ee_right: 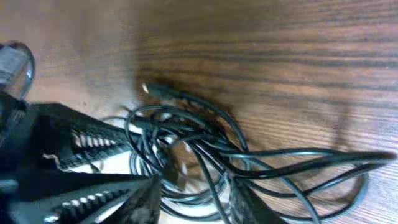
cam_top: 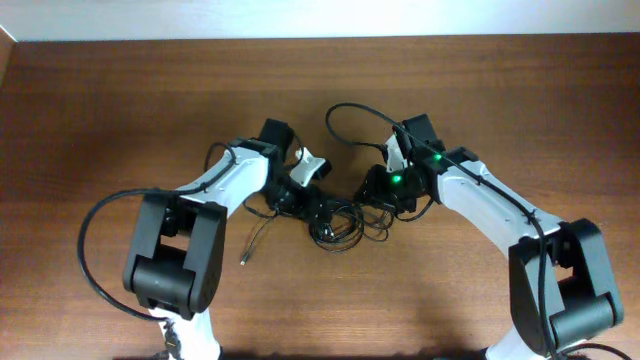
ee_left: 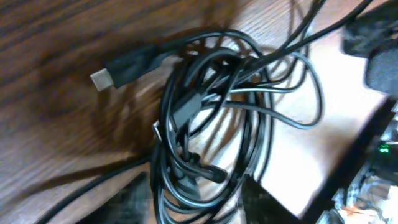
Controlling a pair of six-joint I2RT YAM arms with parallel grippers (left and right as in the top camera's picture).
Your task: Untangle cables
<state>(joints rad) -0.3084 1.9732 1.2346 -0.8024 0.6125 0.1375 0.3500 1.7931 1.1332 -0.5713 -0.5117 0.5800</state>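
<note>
The cables (cam_top: 338, 218) lie as a knotted black bundle on the wooden table between both arms. In the left wrist view the bundle (ee_left: 211, 118) shows coiled loops and a metal-tipped plug (ee_left: 106, 78) at upper left. My left gripper (ee_left: 196, 196) is open, its fingers on either side of the bundle's lower loops; overhead it shows at the bundle's left (cam_top: 298, 196). My right gripper (ee_right: 196, 199) is open over strands of the bundle (ee_right: 199, 149); overhead it shows at the bundle's right (cam_top: 385, 198). A small plug (ee_right: 149, 89) sticks out at the top.
One cable tail (cam_top: 256, 238) trails left and toward the front, ending in a plug (cam_top: 243, 260). A loop (cam_top: 350, 112) arcs toward the back by the right arm. The left gripper's toothed fingers (ee_right: 87, 149) fill the right wrist view's left side.
</note>
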